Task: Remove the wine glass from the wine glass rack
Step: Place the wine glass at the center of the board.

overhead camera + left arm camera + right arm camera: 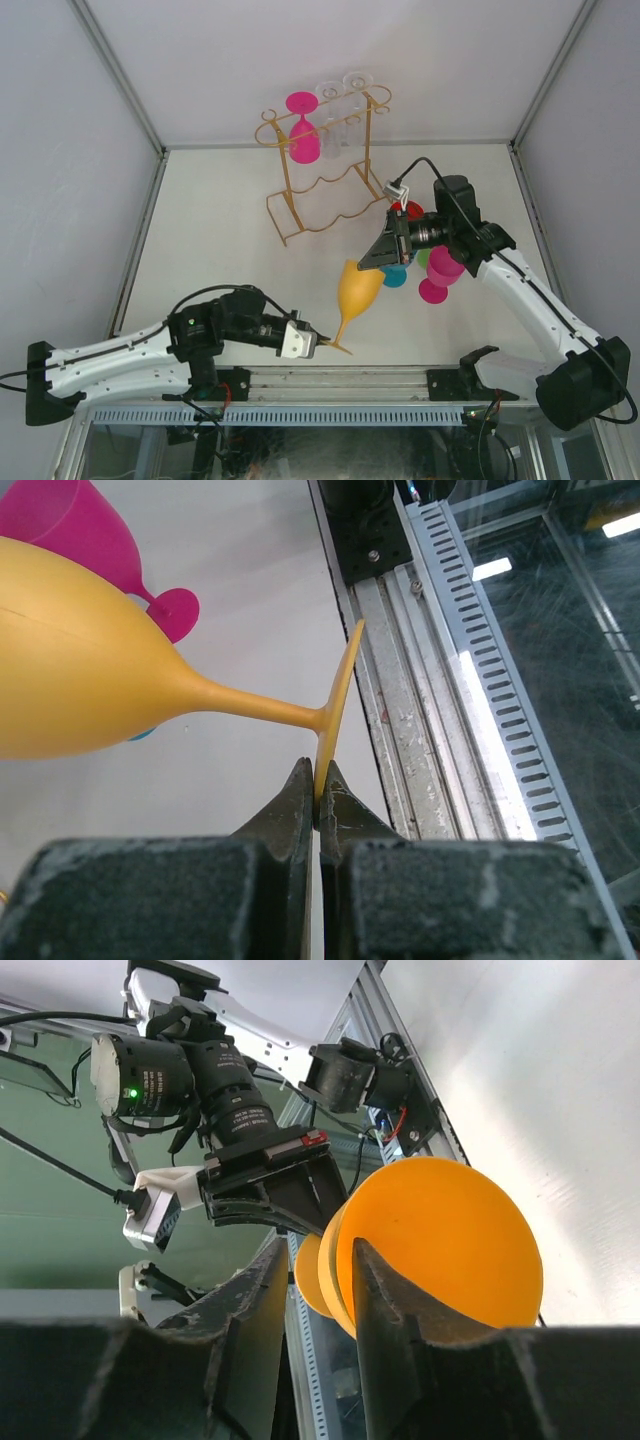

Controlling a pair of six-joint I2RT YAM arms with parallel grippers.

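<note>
The gold wire wine glass rack (318,190) stands at the back of the table. A pink wine glass (303,135) and two clear ones (340,112) hang upside down from its top rails. An orange wine glass (357,290) is off the rack and tilted in the air. My left gripper (325,345) is shut on the edge of its foot (335,715). My right gripper (320,1255) straddles the bowl's rim (345,1260). One finger lies against the bowl's mouth and the other stands apart outside the wall.
Behind the right gripper, a pink glass (440,272) lies on its side on the table, beside teal (393,277), green (423,257) and red (410,210) pieces. The metal rail (420,680) runs along the near edge, just past the orange glass's foot.
</note>
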